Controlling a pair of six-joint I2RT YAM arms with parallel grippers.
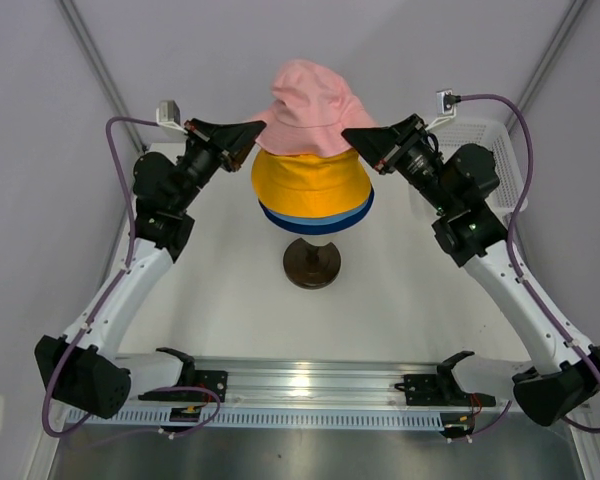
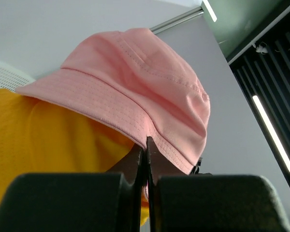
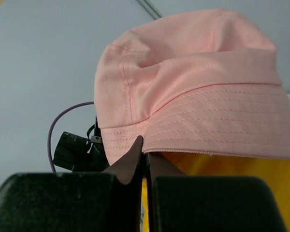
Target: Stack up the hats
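Observation:
A pink hat (image 1: pixel 312 108) hangs just above a stack on the mannequin stand: a yellow-orange hat (image 1: pixel 308 182) on top, a light blue brim and a dark blue brim (image 1: pixel 315 222) under it. My left gripper (image 1: pixel 261 129) is shut on the pink hat's left brim; the left wrist view shows the brim (image 2: pixel 135 125) pinched at my fingertips (image 2: pixel 147 142). My right gripper (image 1: pixel 346 134) is shut on the right brim, seen in the right wrist view (image 3: pixel 208 130) pinched at the gripper (image 3: pixel 144 145). The yellow-orange hat shows below in both wrist views (image 2: pixel 48 140) (image 3: pixel 232 169).
The stand's dark round base (image 1: pixel 312 263) sits mid-table. A white mesh basket (image 1: pixel 480 135) stands at the back right behind my right arm. A metal rail (image 1: pixel 310 385) runs along the near edge.

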